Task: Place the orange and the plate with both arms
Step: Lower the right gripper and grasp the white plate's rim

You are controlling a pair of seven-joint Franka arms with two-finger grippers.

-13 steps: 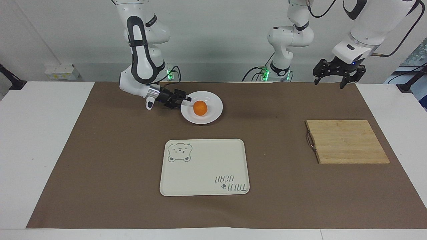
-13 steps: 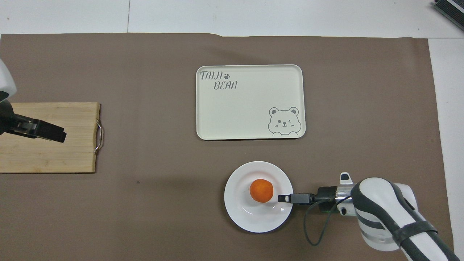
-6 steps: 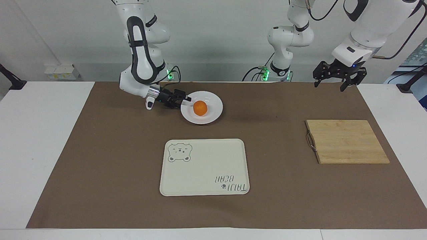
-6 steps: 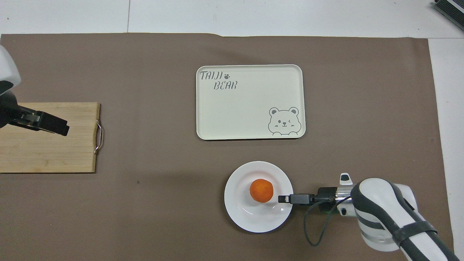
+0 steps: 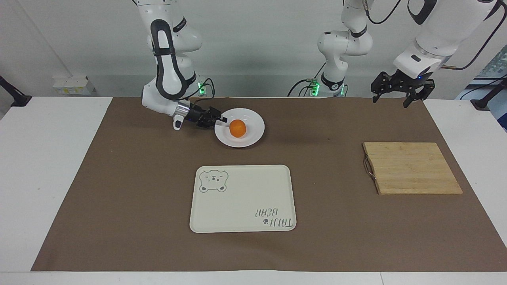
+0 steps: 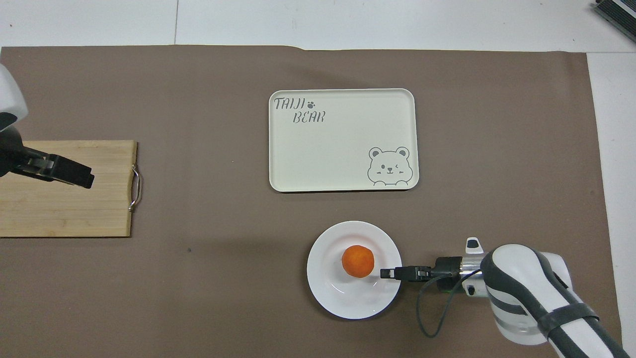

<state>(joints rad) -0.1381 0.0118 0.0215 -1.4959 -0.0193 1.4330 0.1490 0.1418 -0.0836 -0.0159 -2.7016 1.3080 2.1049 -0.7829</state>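
The right gripper (image 5: 222,118) lay low at the plate (image 5: 253,134), its tips over the rim at the right arm's end, though whether it had clamped on that rim could not be told. The orange (image 5: 237,128) sat on the plate just past those tips. The left gripper (image 5: 397,94) hung open, raised near the cutting board (image 5: 412,168), waiting.

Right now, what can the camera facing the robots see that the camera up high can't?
Only the facing view shows both arms' tall bodies and bases, and the wall. Only the overhead view shows the tray lettering and bear the right way up. Both show the orange on the plate, the right gripper at the plate's rim, and the wooden cutting board toward the left arm's end.
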